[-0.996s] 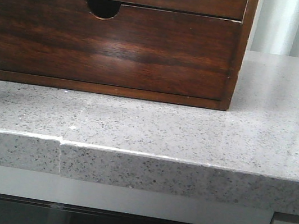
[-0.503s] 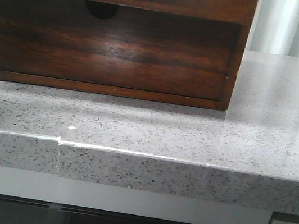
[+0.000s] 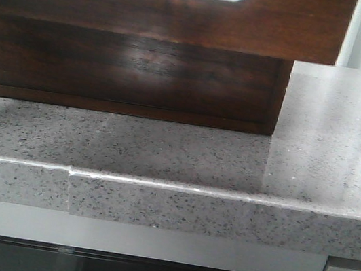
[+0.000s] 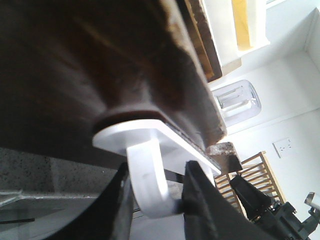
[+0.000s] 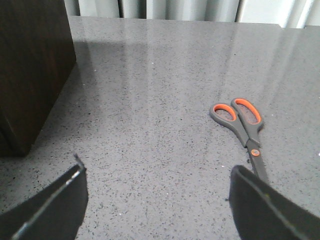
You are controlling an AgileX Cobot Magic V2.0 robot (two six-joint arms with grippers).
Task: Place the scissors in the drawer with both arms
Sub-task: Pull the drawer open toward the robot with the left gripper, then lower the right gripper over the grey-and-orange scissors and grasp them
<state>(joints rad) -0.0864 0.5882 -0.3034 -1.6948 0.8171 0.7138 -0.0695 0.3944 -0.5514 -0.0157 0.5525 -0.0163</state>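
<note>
Drawer [image 3: 287, 28] now further out over the lower drawer front [image 3: 130, 65], its finger notch hidden.

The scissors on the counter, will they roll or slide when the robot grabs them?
The scissors lie flat, so they probably won't roll. The speckled counter looks glossy, so they might skid if nudged. The right gripper is open, fingers apart, nothing held.

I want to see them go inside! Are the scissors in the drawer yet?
Not yet. The scissors lie flat on the grey countertop, blades shut, outside the drawer. The right gripper hangs open over the counter beside them.
</note>
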